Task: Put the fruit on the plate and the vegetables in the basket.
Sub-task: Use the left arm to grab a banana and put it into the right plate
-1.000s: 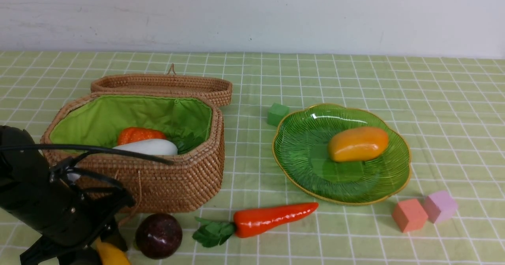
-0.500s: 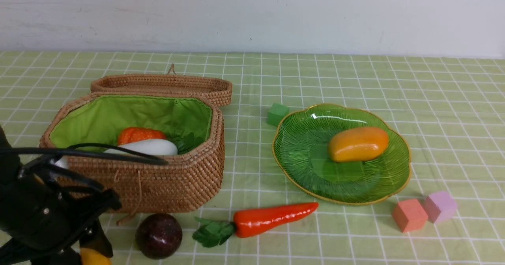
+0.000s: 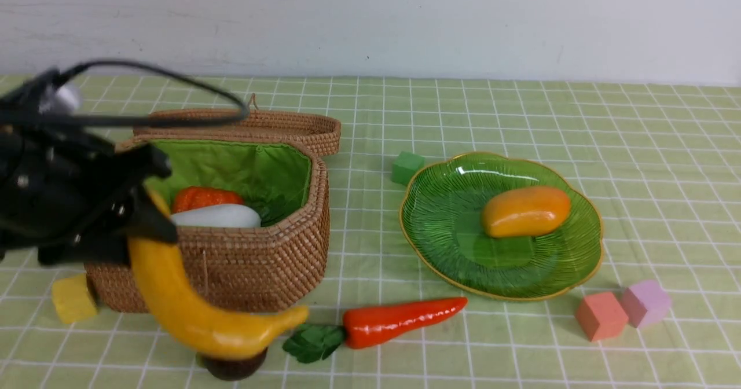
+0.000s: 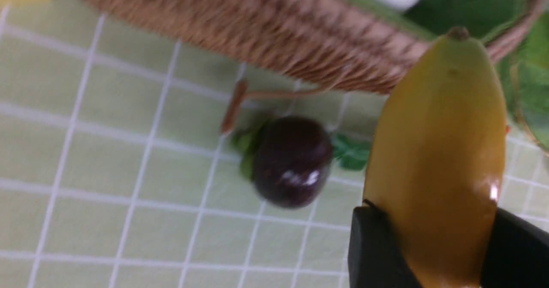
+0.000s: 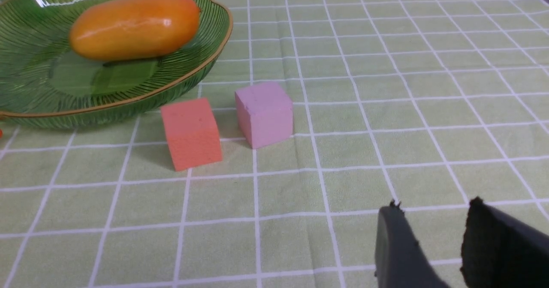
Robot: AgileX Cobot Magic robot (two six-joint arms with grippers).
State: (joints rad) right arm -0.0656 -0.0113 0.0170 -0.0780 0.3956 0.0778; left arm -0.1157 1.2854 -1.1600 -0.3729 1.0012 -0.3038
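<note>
My left gripper (image 3: pixel 151 209) is shut on one end of the long yellow banana (image 3: pixel 185 308), which hangs in the air in front of the wicker basket (image 3: pixel 260 261). The wrist view shows both black fingers (image 4: pixel 373 245) pressed against the banana (image 4: pixel 437 151). Below it lies the dark purple ball (image 4: pixel 291 161), mostly hidden in the front view. The carrot (image 3: pixel 399 319) lies on the cloth. An orange pumpkin (image 3: pixel 202 197) and a white oblong (image 3: pixel 223 216) sit in the basket. The mango (image 3: pixel 525 210) rests on the green plate (image 3: pixel 463 250). My right gripper (image 5: pixel 433 206) stands open over bare cloth.
The basket's lid (image 3: pixel 278 124) lies flat behind it. Foam cubes are scattered: green (image 3: pixel 407 167) by the plate's far left, pink-orange (image 3: pixel 601 315) and lilac (image 3: pixel 646 303) at its near right, yellow (image 3: pixel 72 298) by the basket's left front corner.
My left gripper has risen from the table's near left edge, lifting the banana clear of the cloth. The yellow cube has come into sight. The right arm has not moved.
</note>
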